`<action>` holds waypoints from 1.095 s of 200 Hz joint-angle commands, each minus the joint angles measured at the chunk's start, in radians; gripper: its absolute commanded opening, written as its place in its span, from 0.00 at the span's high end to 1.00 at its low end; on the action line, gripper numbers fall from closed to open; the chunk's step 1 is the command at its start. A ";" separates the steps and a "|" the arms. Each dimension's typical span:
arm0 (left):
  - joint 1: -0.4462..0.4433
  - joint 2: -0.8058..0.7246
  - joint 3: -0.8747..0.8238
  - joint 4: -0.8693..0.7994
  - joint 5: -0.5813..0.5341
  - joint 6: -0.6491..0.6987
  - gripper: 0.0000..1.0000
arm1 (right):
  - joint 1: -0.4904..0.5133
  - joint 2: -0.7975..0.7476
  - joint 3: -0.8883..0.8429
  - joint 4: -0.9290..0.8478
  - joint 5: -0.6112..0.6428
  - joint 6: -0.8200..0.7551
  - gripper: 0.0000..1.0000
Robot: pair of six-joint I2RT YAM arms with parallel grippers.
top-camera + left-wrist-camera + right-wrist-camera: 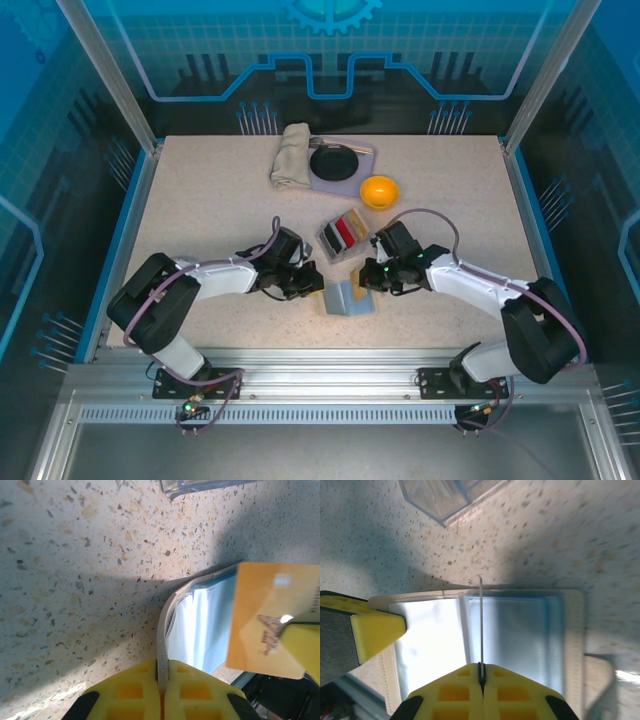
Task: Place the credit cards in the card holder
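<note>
1. The holder [350, 298] lies open near the table's [200, 220] near edge, midway between its sides, grey-blue inside up.
2. The left gripper [162, 669] is clamped on the holder's cream edge.
3. The right gripper [481, 675] pinches a gold card [265, 620], held on edge over the holder's inside.
4. A grey box [342, 235] stands just beyond the holder.

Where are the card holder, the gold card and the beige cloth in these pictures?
card holder [520, 630]: right wrist view, grey-blue inner panel.
gold card [265, 615]: left wrist view, middle of its face.
beige cloth [290, 158]: top view, its middle.
</note>
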 commanded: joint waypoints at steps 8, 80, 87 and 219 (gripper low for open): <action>0.005 0.030 0.031 -0.036 -0.003 0.040 0.95 | -0.028 -0.037 0.018 -0.152 0.123 -0.104 0.97; 0.004 0.035 0.030 -0.043 0.000 0.038 0.95 | -0.028 -0.022 -0.006 -0.159 0.162 -0.133 0.97; 0.005 0.034 0.029 -0.042 0.000 0.037 0.95 | -0.029 -0.020 -0.006 -0.160 0.164 -0.136 0.97; 0.004 0.034 0.024 -0.033 0.002 0.024 0.95 | -0.025 -0.012 -0.040 -0.046 0.032 -0.088 0.97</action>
